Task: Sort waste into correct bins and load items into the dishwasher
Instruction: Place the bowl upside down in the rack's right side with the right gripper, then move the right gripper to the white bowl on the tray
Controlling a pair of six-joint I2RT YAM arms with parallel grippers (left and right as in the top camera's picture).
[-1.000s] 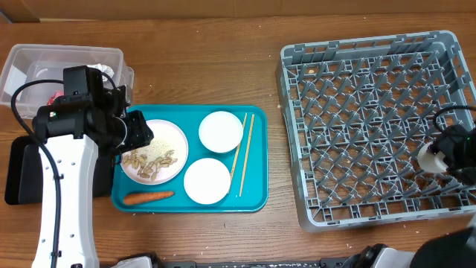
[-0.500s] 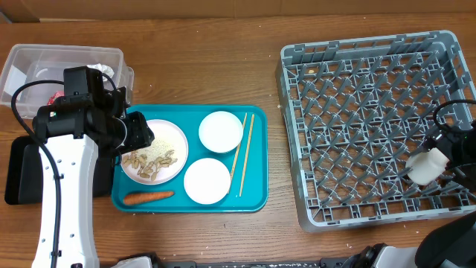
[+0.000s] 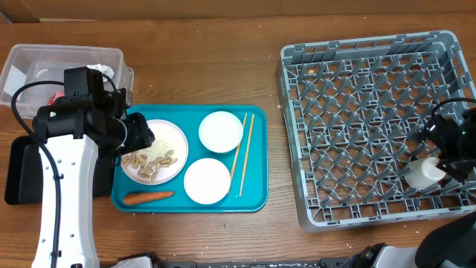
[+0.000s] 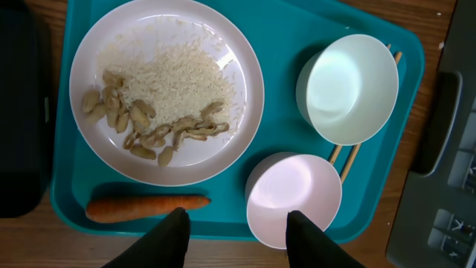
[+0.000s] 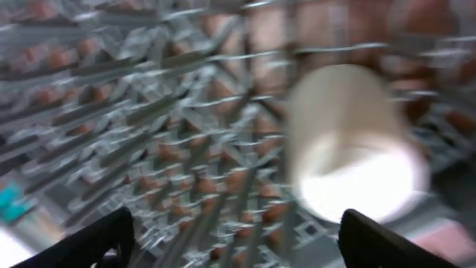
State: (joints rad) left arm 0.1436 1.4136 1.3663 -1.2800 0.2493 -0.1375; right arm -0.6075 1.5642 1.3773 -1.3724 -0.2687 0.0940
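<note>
Right hand (image 5: 236, 223) spread, cup (image 3: 422, 173) near rack (image 3: 357, 217) edge

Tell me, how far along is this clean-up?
Done: the cup lies in the rack, right tool open by it. In hand: nothing; the left tool hangs open over the tray. Left: plate with rice and scraps, carrot, two bowls, chopsticks.

Sitting in view are one round white plate (image 3: 154, 151), two round white bowls (image 3: 221, 131), one small white cup (image 3: 422, 173), two thin wooden chopsticks (image 3: 238, 151), one small orange carrot (image 3: 147, 197), one teal plastic serving tray (image 3: 256, 179), one square grey plastic dish rack (image 3: 357, 104), one clear plastic rectangular tub (image 3: 67, 50) and one flat black rectangular tray (image 3: 16, 175).
</note>
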